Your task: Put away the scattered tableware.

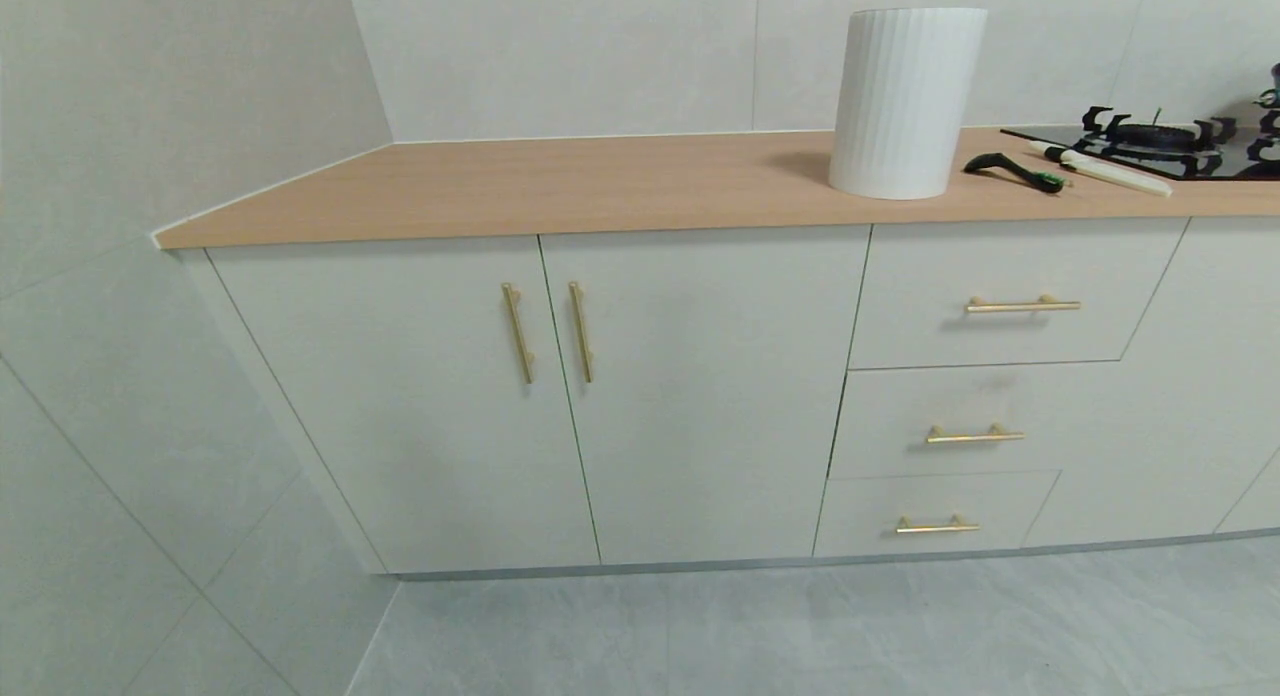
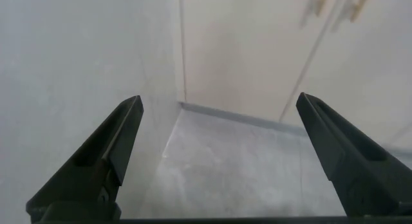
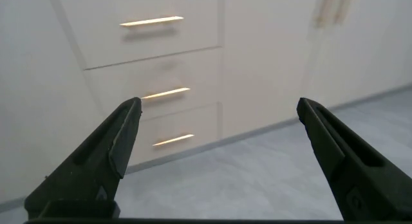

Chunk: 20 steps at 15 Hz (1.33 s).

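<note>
— Head view first: what lies on the counter [image 1: 560, 181]?

— A tall white ribbed canister [image 1: 905, 101] stands upright near the front edge. Just beside it lie two loose pieces. One is a black-handled utensil [image 1: 1015, 169] with a green tip. The other is a long white utensil [image 1: 1105, 169] (a knife, perhaps; I cannot tell), lying close to the black hob [image 1: 1160, 141].

— And where is all that from the claws?

— Well apart from both. The tableware is up on the counter, while each claw hangs low, facing the cabinet fronts and the grey floor [image 2: 225, 159].

— How does the left claw [image 2: 218, 98] stand?

— Spread wide, its dark fingers [image 2: 103, 159] far apart with the floor showing between them. Ahead of it is the corner where the tiled wall [image 2: 77, 56] meets the pale cabinet door [image 2: 244, 50], with a grey plinth strip [image 2: 238, 116] along the foot of the cabinet.

— And the right claw [image 3: 218, 102]?

— Spread just as wide (the two look like twins). Ahead of it is the stack of three drawers [image 3: 154, 44], each with a gold bar handle [image 3: 151, 21]. The lowest drawer sits just above the floor. The cabinet doors are off to one side of the drawers.

— Are the drawers and doors closed?

— They are, judging from the head view: flat fronts, thin even gaps.
</note>
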Motion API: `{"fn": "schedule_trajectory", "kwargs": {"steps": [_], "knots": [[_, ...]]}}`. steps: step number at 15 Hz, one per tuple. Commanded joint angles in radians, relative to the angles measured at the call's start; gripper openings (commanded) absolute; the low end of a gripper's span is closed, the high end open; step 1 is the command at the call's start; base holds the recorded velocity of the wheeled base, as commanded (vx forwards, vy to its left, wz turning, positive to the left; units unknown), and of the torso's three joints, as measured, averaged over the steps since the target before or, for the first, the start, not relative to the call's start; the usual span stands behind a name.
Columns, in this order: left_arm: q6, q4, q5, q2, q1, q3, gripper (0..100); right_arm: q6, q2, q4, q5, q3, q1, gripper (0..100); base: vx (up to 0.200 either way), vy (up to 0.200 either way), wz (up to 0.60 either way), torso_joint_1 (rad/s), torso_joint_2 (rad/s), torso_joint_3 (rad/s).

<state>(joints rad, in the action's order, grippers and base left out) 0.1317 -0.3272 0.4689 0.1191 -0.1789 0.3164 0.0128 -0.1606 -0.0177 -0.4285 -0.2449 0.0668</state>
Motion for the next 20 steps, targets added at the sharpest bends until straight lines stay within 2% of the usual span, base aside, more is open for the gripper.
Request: {"fn": "schedule_trajectory", "kwargs": {"steps": [1, 3, 4, 5, 8, 9, 10, 11, 12, 14, 15, 16, 20], "knots": [[0.003, 0.005, 0.004, -0.024, 0.067, -0.025, 100, 0.003, 0.161, -0.018, -0.003, 0.096, -0.064, 100, 0.000, 0.000, 0.00, 0.000, 0.00, 0.000], [0.002, 0.034, 0.000, -0.041, 0.136, -0.053, 100, -0.022, 0.161, -0.004, -0.030, 0.147, -0.064, 100, 0.000, 0.000, 0.00, 0.000, 0.00, 0.000], [-0.012, 0.037, -0.004, -0.075, 0.156, -0.063, 100, -0.022, 0.161, -0.004, -0.030, 0.157, -0.064, 100, 0.000, 0.000, 0.00, 0.000, 0.00, 0.000], [-0.066, 0.042, -0.013, -0.119, 0.179, -0.089, 100, -0.027, 0.161, 0.005, -0.032, 0.182, -0.064, 100, 0.000, 0.000, 0.00, 0.000, 0.00, 0.000], [-0.073, 0.094, -0.016, -0.119, 0.179, -0.123, 100, -0.025, 0.161, 0.062, -0.030, 0.245, -0.064, 100, 0.000, 0.000, 0.00, 0.000, 0.00, 0.000], [-0.159, 0.183, -0.062, -0.119, 0.179, -0.234, 100, -0.022, 0.161, 0.070, -0.009, 0.245, -0.064, 100, 0.000, 0.000, 0.00, 0.000, 0.00, 0.000], [-0.176, 0.270, -0.141, -0.119, 0.179, -0.263, 100, -0.022, 0.161, 0.070, 0.042, 0.245, -0.064, 100, 0.000, 0.000, 0.00, 0.000, 0.00, 0.000], [-0.176, 0.336, -0.239, -0.119, 0.179, -0.301, 100, -0.020, 0.161, 0.070, 0.083, 0.245, -0.064, 100, 0.000, 0.000, 0.00, 0.000, 0.00, 0.000], [-0.178, 0.376, -0.311, -0.119, 0.179, -0.315, 100, -0.016, 0.159, 0.070, 0.125, 0.245, -0.064, 100, 0.000, 0.000, 0.00, 0.000, 0.00, 0.000], [-0.178, 0.353, -0.395, -0.119, 0.179, -0.315, 100, -0.014, 0.159, 0.071, 0.261, 0.245, -0.064, 100, 0.000, 0.000, 0.00, 0.000, 0.00, 0.000], [-0.178, 0.353, -0.395, -0.119, 0.179, -0.315, 100, -0.014, 0.159, 0.071, 0.261, 0.245, -0.064, 100, 0.000, 0.000, 0.00, 0.000, 0.00, 0.000], [-0.182, 0.329, -0.423, -0.119, 0.179, -0.315, 100, 0.004, 0.155, 0.074, 0.298, 0.245, -0.064, 100, 0.000, 0.000, 0.00, 0.000, 0.00, 0.000], [-0.175, 0.329, -0.424, -0.119, 0.179, -0.315, 100, 0.027, 0.079, 0.076, 0.353, 0.245, -0.013, 100, 0.000, 0.000, 0.00, 0.000, 0.00, 0.000]]}}
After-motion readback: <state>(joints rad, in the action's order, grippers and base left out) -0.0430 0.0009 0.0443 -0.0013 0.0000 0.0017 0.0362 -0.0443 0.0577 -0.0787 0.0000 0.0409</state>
